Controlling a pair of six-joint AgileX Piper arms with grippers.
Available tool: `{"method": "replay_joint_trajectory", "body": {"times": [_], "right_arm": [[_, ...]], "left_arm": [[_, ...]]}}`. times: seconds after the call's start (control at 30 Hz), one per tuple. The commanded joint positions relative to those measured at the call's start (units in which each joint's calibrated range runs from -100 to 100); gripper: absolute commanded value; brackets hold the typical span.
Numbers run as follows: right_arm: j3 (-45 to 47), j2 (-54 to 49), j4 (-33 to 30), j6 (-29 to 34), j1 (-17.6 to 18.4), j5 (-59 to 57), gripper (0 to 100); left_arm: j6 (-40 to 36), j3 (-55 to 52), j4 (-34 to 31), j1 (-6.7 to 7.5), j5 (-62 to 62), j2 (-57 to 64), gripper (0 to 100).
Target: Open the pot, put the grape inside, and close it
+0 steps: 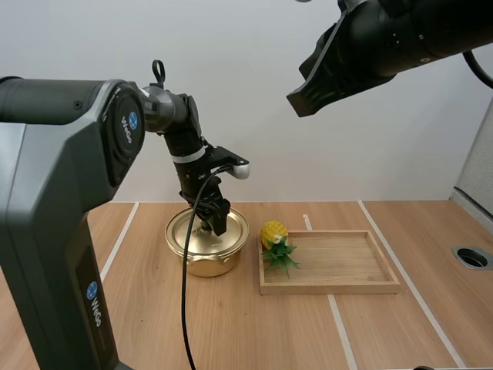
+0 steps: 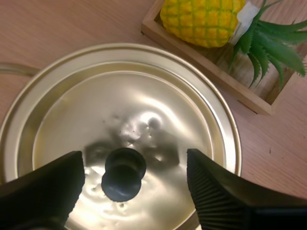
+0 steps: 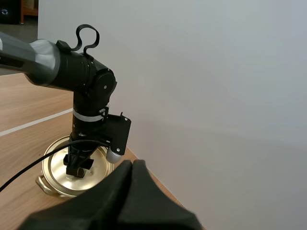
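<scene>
The round gold metal pot (image 1: 206, 264) sits on the wooden table (image 1: 231, 324) directly under my left gripper (image 1: 214, 220) with its lid (image 2: 158, 91) on. The gripper's fingers (image 2: 48, 182) are spread wide on either side of the lid's black knob (image 2: 122, 173), clear of it. Just to that gripper's right, beside the pot, a yellow toy pineapple with green leaves (image 1: 273, 233) lies in the near end of a shallow wooden tray (image 1: 331, 286), while my right gripper (image 3: 132, 167) hangs high and well apart, fingers pressed together on nothing.

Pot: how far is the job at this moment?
The job is all but done: the lid sits on the pot. In hand: the open left pincer straddles the knob. Remaining: moving the left pincer away from the closed pot.
</scene>
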State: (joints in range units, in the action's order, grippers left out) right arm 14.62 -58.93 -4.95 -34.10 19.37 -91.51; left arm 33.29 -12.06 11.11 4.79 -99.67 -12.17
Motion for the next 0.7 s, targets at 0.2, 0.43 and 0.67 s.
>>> {"method": "replay_joint_trajectory", "body": {"times": [0.2,0.43,0.67], "right_arm": [[-0.5,-0.7,0.2,0.2,-0.2,0.4,0],[-0.5,-0.7,0.3,0.2,-0.2,0.4,0],[-0.5,-0.7,0.3,0.2,-0.2,0.4,0]], "left_arm": [[-3.3,4.0,-3.9,0.15,-0.3,1.5,100],[-6.3,12.6,-10.8,0.15,-0.3,9.5,100],[-10.3,20.3,-13.1,0.15,-0.3,20.3,100]]}}
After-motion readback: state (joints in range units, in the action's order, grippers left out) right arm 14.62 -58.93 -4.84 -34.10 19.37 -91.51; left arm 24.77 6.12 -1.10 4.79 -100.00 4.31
